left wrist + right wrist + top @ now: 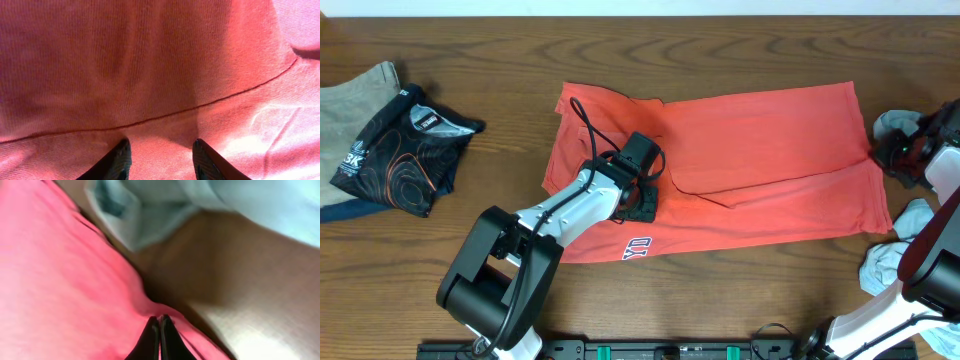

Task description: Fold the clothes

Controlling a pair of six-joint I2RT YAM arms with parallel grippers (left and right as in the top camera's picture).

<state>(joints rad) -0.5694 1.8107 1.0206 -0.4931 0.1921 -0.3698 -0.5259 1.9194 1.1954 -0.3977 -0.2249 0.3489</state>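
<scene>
- Resting on the red shorts (770, 160), which are lying flat on the table (720, 295), the left gripper (161, 150) is holding its jaws apart, probably readying a grab.
- Farther right, the right gripper (160, 327) is pinching the shorts' edge, jaws pressed together, likely for folding it over.

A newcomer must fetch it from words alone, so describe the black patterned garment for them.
Look to the left end of the wooden table, where a small pile lies. The black garment tops a beige piece there. Thin orange swirling lines set it apart from the red shorts mid-table and the pale blue clothes at right.
</scene>
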